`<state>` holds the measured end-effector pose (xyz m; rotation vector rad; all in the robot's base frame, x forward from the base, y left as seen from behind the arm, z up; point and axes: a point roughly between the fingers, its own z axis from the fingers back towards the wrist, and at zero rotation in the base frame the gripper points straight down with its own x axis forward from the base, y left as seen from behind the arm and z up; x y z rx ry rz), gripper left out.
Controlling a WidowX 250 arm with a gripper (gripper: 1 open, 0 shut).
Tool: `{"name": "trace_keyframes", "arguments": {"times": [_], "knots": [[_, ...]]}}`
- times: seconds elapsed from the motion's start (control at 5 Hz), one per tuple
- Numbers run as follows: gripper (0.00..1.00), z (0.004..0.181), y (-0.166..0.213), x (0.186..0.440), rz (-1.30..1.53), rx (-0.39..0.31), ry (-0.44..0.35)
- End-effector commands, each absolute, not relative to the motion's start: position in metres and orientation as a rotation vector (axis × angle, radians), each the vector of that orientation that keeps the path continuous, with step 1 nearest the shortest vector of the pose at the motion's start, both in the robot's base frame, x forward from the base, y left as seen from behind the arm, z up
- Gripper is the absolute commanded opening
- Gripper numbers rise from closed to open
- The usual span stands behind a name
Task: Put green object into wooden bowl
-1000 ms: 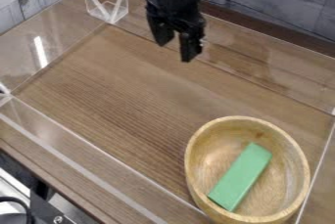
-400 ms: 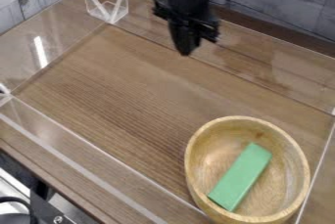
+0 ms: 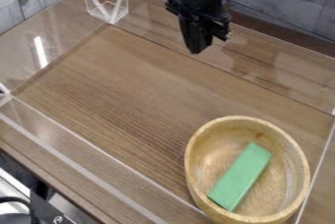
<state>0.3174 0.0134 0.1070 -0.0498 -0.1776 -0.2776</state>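
Note:
The green object (image 3: 242, 177) is a flat bright-green block lying slantwise inside the wooden bowl (image 3: 199, 150), which sits at the front right of the table. My gripper (image 3: 197, 45) hangs at the back of the table, well away from the bowl, pointing down. Its black fingers are pressed together with nothing between them.
Clear acrylic walls (image 3: 78, 159) fence the wooden tabletop on the front and left sides. A small transparent stand (image 3: 105, 8) sits at the back left corner. A grey plank wall rises behind the table.
The gripper's fingers went from spread apart to closed, and the arm drifted to the right along the back of the table. The block and bowl stayed put.

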Motion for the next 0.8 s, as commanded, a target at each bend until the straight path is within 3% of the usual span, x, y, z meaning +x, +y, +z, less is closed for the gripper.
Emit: {"name": "trace_keyframes", "arguments": {"times": [0.0, 0.2, 0.6], "knots": [[1.00, 0.135, 0.001, 0.311, -0.236, -0.039, -0.254], [1.00, 0.135, -0.017, 0.295, -0.190, -0.046, -0.244], [1.00, 0.112, -0.067, 0.249, -0.272, -0.086, -0.194]]}}
